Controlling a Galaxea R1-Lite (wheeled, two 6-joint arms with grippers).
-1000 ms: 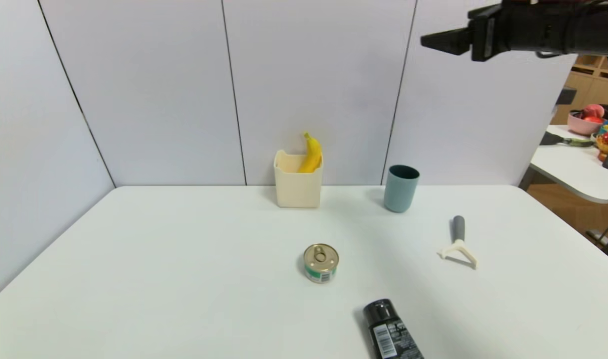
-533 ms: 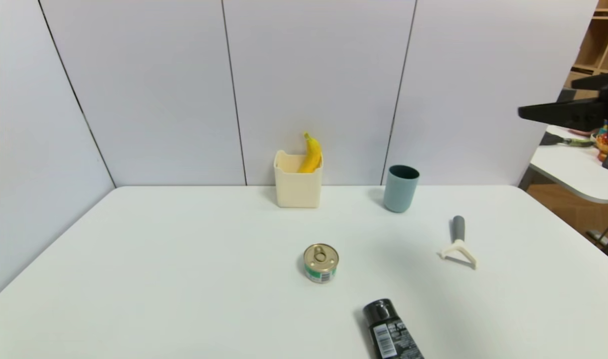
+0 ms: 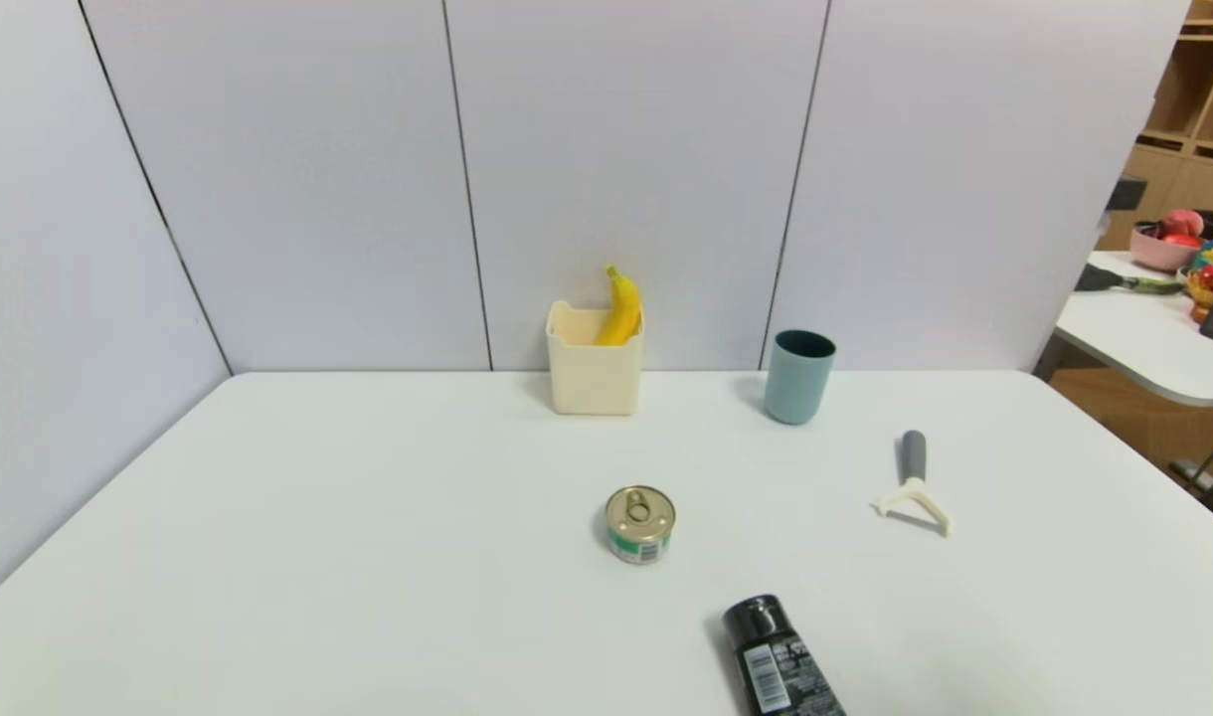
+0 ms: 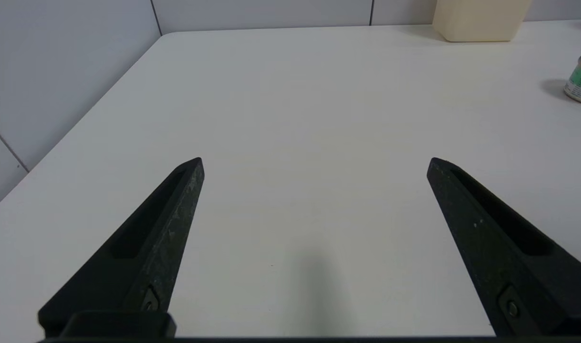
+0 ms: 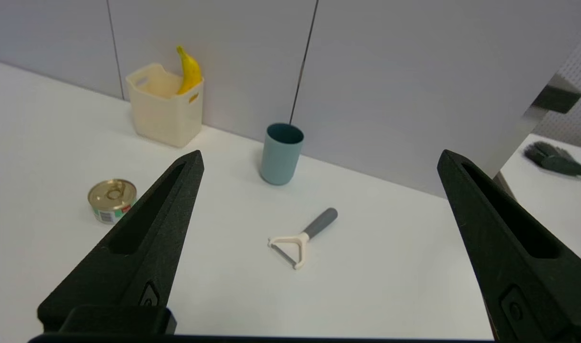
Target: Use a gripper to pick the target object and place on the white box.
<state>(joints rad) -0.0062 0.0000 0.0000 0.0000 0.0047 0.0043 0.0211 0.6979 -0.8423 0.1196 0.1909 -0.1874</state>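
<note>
The yellow banana (image 3: 621, 308) stands upright inside the cream-white box (image 3: 594, 370) at the back of the table, leaning on its right rim; the right wrist view shows the banana (image 5: 189, 71) and box (image 5: 166, 107) too. Neither arm appears in the head view. My right gripper (image 5: 319, 159) hangs open and empty above the table's right side, well back from the box. My left gripper (image 4: 314, 164) is open and empty over the bare left part of the table, with the box's base (image 4: 481, 21) far off.
A teal cup (image 3: 799, 376) stands right of the box. A peeler (image 3: 914, 484) lies at the right, a small tin can (image 3: 640, 524) in the middle, a black tube (image 3: 780, 661) at the front edge. A second table with clutter (image 3: 1173, 298) stands at the far right.
My right arm, high at the upper right a second ago, dropped lower at the right edge and has now left the head view. Nothing on the table moved.
</note>
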